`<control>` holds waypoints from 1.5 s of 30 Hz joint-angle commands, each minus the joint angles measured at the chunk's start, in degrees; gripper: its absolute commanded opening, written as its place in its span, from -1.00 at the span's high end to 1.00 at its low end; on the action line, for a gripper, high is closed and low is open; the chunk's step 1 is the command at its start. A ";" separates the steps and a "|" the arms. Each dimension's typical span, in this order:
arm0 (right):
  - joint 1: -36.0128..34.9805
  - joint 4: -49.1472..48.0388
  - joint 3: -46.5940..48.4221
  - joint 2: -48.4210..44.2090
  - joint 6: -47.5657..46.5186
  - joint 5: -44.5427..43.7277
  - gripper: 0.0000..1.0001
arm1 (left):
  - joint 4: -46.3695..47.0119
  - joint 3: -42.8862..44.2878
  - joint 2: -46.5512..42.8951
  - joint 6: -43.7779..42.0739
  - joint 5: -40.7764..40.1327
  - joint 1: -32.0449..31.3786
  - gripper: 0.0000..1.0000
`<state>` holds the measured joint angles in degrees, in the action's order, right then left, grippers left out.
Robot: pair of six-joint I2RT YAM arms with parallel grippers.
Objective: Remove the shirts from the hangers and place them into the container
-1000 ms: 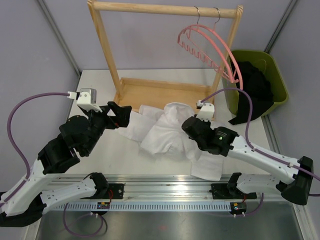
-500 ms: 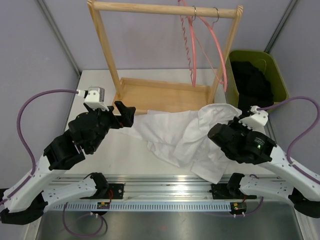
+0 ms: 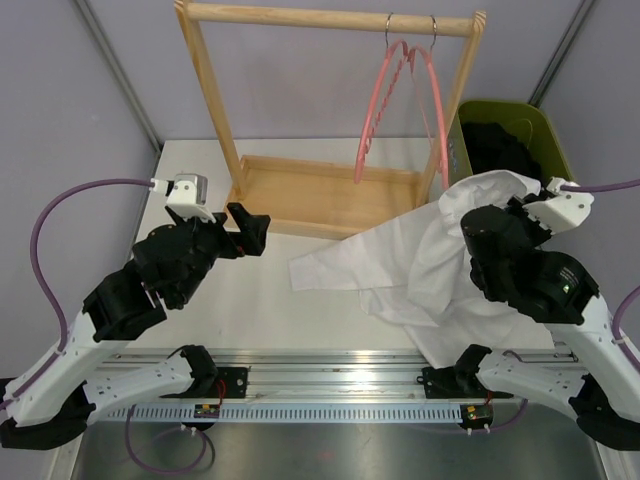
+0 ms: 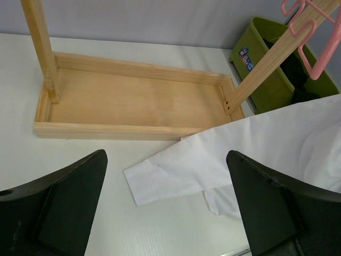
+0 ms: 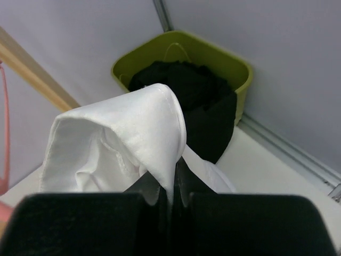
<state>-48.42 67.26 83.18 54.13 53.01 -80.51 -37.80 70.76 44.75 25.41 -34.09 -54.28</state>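
Note:
My right gripper (image 5: 173, 178) is shut on a fold of the white shirt (image 3: 420, 260). It holds the fold up beside the olive-green container (image 3: 558, 160); the rest of the shirt trails down-left onto the table. In the top view fabric covers the right fingertips. The black shirt (image 5: 186, 88) lies in the container (image 5: 234, 66), with one part draped over its near wall. Two bare pink hangers (image 3: 375, 110) (image 3: 437, 105) hang on the rack's rod. My left gripper (image 4: 165, 154) stands open above the table, and a white sleeve (image 4: 176, 170) lies just beyond its fingers.
The wooden rack (image 3: 330, 18) stands at the back, and its flat tray base (image 3: 320, 190) lies between my left gripper and the container. Its right post (image 4: 266, 69) leans next to the container. A metal rail (image 3: 330, 385) runs along the near edge.
My right gripper has carried the white shirt up and to the right, toward the container, stretching it off the table. The pink hangers swung and now hang down. My left arm shifted only slightly.

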 commanded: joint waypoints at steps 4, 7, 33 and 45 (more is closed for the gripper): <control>2.89 -48.22 -7.41 -7.45 -51.29 -6.34 1.00 | 1.59 2.28 -0.37 0.26 1.83 -0.21 -0.98; 4.73 -57.25 -5.58 -5.10 -61.62 -1.77 1.00 | 2.12 2.28 -0.10 0.17 2.36 -0.21 -0.98; 58.44 -25.86 70.86 54.14 -48.44 56.69 1.00 | 2.12 3.16 0.33 -1.94 5.61 -0.12 -0.98; 59.23 -66.46 79.75 63.72 -52.57 65.72 1.00 | 3.34 -0.36 1.30 -1.86 4.99 0.32 -0.98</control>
<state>10.87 15.14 153.77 114.85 2.31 -19.31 -37.56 71.40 45.87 24.01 -29.08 -54.28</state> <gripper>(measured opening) 0.038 0.987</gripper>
